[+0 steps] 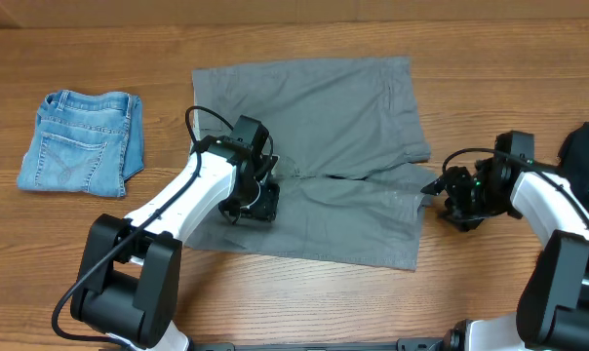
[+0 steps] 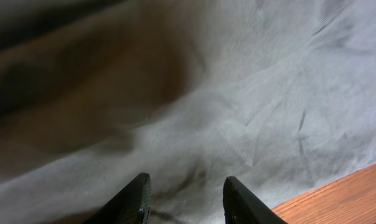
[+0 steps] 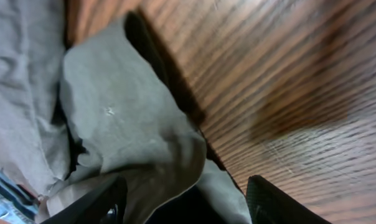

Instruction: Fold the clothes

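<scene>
You have the denim shorts (image 1: 80, 141) folded at 9 o'clock; the grey shorts (image 1: 324, 117) lie spread flat at centre, not yet folded; your left gripper (image 2: 185, 199) is half-open on them; your right gripper (image 3: 188, 199) is wide around their 3 o'clock hem; the black garment (image 1: 587, 151) waits.

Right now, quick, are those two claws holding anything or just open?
Left gripper: open, over the grey shorts, gripping nothing.
Right gripper: open wide, the shorts' edge lying in the gap, not clamped.
</scene>
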Robot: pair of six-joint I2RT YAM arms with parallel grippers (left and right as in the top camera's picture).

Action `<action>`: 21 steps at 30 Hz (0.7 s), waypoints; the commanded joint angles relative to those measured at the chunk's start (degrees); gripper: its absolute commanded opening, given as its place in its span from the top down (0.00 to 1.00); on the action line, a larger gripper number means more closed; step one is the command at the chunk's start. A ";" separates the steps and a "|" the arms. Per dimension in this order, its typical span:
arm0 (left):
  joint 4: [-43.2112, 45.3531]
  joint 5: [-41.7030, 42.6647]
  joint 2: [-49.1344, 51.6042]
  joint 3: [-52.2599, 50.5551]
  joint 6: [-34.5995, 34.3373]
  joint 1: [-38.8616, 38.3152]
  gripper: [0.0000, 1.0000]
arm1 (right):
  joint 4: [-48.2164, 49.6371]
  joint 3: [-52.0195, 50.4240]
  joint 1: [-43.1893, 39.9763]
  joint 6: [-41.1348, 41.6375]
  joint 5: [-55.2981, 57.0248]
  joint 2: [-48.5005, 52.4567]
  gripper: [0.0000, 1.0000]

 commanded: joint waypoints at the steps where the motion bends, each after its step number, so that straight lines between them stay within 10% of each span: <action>1: 0.07 -0.31 0.68 -0.61 -1.01 -0.28 0.58 | 1.81 -0.81 0.24 1.86 -2.23 -0.09 0.35; 13: 0.15 -0.31 0.68 -0.61 -1.20 -0.33 0.57 | 16.24 -0.83 0.28 4.42 -0.31 -0.07 0.77; 21: 0.17 -0.31 0.68 -0.61 -1.18 -0.33 0.57 | 14.51 -0.83 0.31 3.74 7.61 2.58 0.59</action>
